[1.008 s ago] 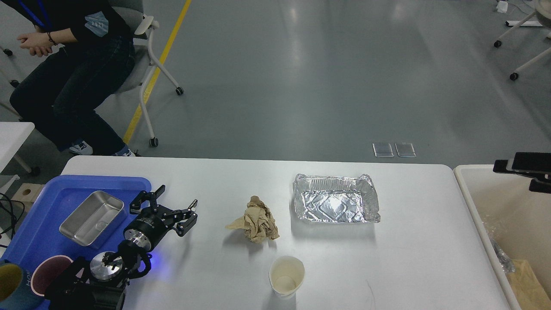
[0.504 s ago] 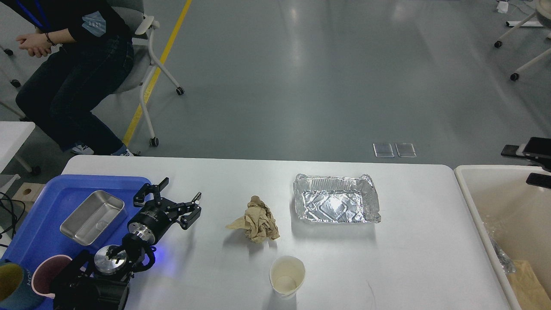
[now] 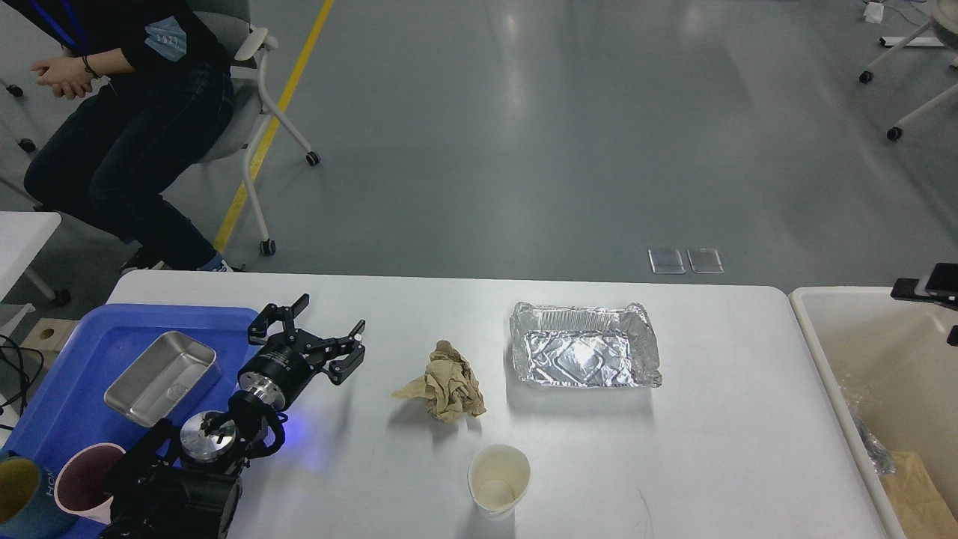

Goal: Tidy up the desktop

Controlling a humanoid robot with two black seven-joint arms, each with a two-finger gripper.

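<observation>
The white desktop (image 3: 718, 449) carries a crumpled brown paper wad (image 3: 447, 389) at its middle. Right of the wad lies an empty foil tray (image 3: 584, 346), and an upright paper cup (image 3: 498, 479) stands near the front edge. My left gripper (image 3: 331, 314) hovers open and empty just right of the blue tray, a short way left of the wad. Only the black fingers of my right gripper (image 3: 924, 311) show at the right edge, above the cream bin. They stand apart with nothing between them.
At the left, a blue tray (image 3: 150, 311) holds a steel tin (image 3: 161, 378) and two cups (image 3: 82, 486). A cream bin (image 3: 812, 329) with scraps inside adjoins the table's right end. A seated person (image 3: 127, 112) and a wheeled chair are beyond the far left corner.
My left gripper has moved up and to the right, away from the blue tray and closer to the paper wad, staying open. My right gripper has drawn back toward the right edge.
</observation>
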